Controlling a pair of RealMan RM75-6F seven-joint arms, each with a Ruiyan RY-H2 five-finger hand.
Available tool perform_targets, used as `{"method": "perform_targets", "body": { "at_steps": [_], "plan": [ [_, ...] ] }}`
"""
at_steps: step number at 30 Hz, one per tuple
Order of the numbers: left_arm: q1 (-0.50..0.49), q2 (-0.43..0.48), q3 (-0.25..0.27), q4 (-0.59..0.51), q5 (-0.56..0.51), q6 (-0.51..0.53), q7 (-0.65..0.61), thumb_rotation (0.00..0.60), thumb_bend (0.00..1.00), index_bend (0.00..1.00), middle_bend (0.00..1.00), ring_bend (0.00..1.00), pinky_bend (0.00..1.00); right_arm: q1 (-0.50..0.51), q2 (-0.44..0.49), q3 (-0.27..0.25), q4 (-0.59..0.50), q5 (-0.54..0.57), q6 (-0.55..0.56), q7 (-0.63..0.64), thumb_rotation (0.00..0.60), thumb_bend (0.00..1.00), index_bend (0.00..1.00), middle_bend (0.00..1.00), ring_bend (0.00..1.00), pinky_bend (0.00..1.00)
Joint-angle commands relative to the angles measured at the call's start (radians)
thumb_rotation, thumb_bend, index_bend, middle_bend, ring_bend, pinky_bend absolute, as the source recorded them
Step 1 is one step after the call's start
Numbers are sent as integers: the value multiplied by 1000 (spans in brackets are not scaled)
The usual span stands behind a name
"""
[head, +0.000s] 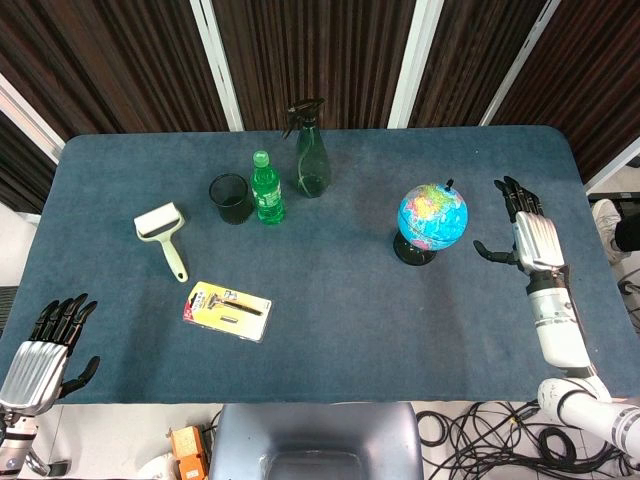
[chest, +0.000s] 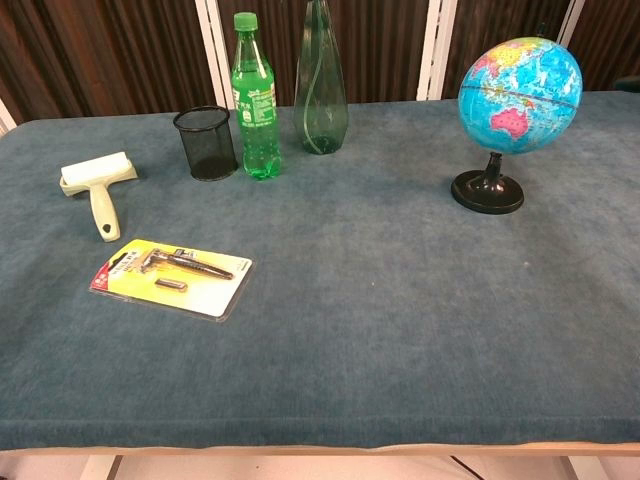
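Observation:
My right hand (head: 527, 235) hovers over the right part of the blue table, fingers spread and holding nothing. A small globe (head: 432, 218) (chest: 519, 95) on a black stand is nearest to it, a little to its left. At the table's near left corner my left hand (head: 45, 352) is open too, fingers apart, nothing in it. The closest thing to that hand is a packaged razor (head: 227, 310) (chest: 172, 276) on a yellow card. Neither hand shows in the chest view.
A pale green lint roller (head: 163, 233) (chest: 98, 190) lies at the left. Behind the middle stand a black mesh cup (head: 231, 198) (chest: 205, 142), a green bottle (head: 266, 189) (chest: 254, 100) and a green spray bottle (head: 311, 148) (chest: 320, 85). A grey chair (head: 314, 440) is at the front edge.

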Motion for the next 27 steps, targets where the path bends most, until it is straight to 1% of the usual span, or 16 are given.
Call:
{"method": "perform_targets", "body": {
  "at_steps": [1, 7, 14, 27],
  "plan": [
    [1, 1, 2, -2, 1, -1, -1, 600, 361, 0, 0, 0, 36, 1, 1, -2, -2, 0, -3, 8, 600, 178, 0, 0, 0, 0],
    [2, -3, 2, -4, -1, -2, 16, 600, 362, 0, 0, 0, 37, 24, -11, 10, -30, -6, 0, 31, 600, 178, 0, 0, 0, 0],
    [-10, -5, -5, -6, -17, -26, 17, 600, 361, 0, 0, 0, 38, 60, -23, 19, -51, 32, -18, -11, 600, 178, 0, 0, 0, 0],
    [-20, 0, -11, -16, -34, -48, 21, 600, 359, 0, 0, 0, 41, 92, -55, 17, 9, 78, -42, -21, 600, 178, 0, 0, 0, 0]
  ]
}}
